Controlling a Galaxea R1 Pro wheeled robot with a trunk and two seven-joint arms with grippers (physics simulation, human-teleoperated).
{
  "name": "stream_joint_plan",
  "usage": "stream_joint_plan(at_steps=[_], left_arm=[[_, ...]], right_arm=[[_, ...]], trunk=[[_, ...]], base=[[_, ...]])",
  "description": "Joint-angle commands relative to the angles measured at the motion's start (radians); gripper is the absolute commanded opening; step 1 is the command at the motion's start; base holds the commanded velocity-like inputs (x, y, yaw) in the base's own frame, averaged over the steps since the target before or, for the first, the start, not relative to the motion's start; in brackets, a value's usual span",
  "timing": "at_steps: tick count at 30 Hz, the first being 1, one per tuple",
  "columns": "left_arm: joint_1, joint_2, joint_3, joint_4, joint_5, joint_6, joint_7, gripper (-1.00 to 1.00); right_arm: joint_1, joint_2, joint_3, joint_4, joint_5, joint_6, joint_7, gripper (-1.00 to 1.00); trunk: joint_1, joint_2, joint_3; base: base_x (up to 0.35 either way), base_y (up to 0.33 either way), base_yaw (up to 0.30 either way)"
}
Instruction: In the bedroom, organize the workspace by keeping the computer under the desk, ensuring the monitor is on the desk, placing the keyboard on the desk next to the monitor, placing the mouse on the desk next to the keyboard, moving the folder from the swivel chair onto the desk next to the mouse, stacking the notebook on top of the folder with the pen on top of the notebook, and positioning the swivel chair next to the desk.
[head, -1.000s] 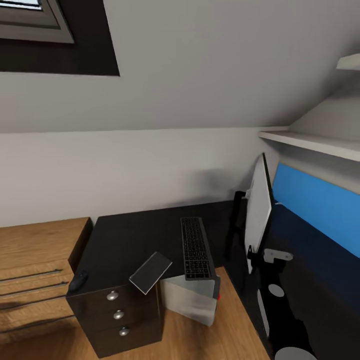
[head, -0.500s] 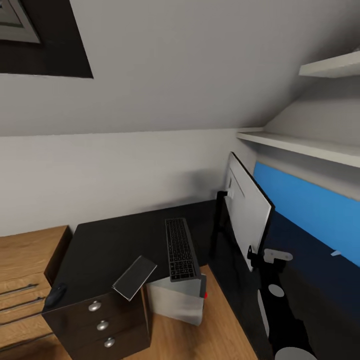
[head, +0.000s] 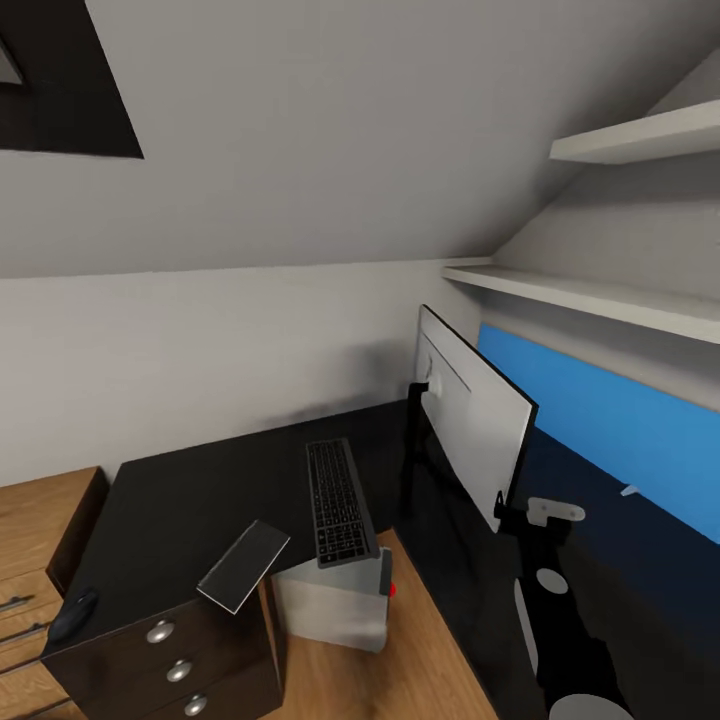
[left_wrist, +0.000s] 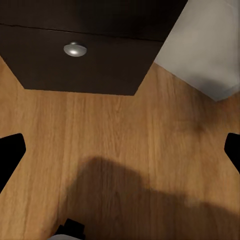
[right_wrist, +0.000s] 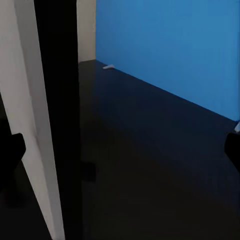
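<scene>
Both grippers stand spread — the left gripper (left_wrist: 120, 150) above bare wood floor (left_wrist: 100, 145) beside the desk's drawers, the right gripper (right_wrist: 120, 145) over the black desk (head: 180, 500) next to the monitor (head: 478, 420). On the desk lie the keyboard (head: 337, 502), the notebook (head: 243, 565) overhanging the front edge, and the mouse (head: 72, 615) at the near left corner — the computer (head: 330, 600) stands underneath

cam panned right | desk (head: 190, 510) shifted left in view | monitor turned, other objs unmoved
</scene>
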Motion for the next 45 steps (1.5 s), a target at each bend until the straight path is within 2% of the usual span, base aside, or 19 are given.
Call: stream_joint_plan(at_steps=[1, 12, 24, 30, 33, 36, 39, 45], left_arm=[[-0.001, 0.001, -0.008, 0.001, 0.010, -0.004, -0.001, 1.00], [-0.001, 0.001, -0.008, 0.001, 0.010, -0.004, -0.001, 1.00], [-0.001, 0.001, -0.009, 0.001, 0.010, -0.004, -0.001, 1.00], [-0.001, 0.001, -0.009, 0.001, 0.010, -0.004, -0.001, 1.00], [0.000, 0.001, -0.009, 0.001, 0.010, -0.004, -0.001, 1.00], [-0.001, 0.001, -0.008, 0.001, 0.010, -0.004, -0.001, 1.00], [-0.001, 0.001, -0.008, 0.001, 0.010, -0.004, -0.001, 1.00], [0.000, 0.001, -0.008, 0.001, 0.010, -0.004, -0.001, 1.00]], right_arm=[[-0.001, 0.001, -0.003, 0.000, 0.010, -0.003, -0.002, 1.00], [-0.001, 0.004, -0.002, 0.002, 0.010, -0.001, -0.004, 1.00], [-0.001, 0.007, 0.002, 0.033, 0.009, -0.005, 0.007, 1.00], [-0.001, 0.007, 0.003, 0.043, 0.010, -0.006, 0.091, 1.00], [-0.001, 0.006, 0.002, 0.044, 0.010, -0.006, 0.178, 1.00], [0.000, 0.005, 0.002, 0.045, 0.010, -0.005, 0.237, 1.00], [0.000, 0.004, 0.002, 0.045, 0.010, -0.005, 0.268, 1.00], [0.000, 0.003, 0.001, 0.045, 0.011, -0.005, 0.284, 1.00]], trunk=[[0.000, -0.001, -0.001], [0.000, -0.001, -0.001], [0.000, -0.001, -0.001], [0.000, -0.001, -0.001], [0.000, -0.001, -0.001], [0.000, -0.001, -0.001], [0.000, -0.001, -0.001], [0.000, -0.001, -0.001]], base=[[0.000, 0.000, -0.027], [0.000, 0.133, -0.006], [0.000, 0.018, 0.000], [0.000, 0.000, 0.000], [0.000, 0.000, 0.000], [0.000, 0.000, 0.000], [0.000, 0.000, 0.000], [0.034, 0.000, 0.000]])
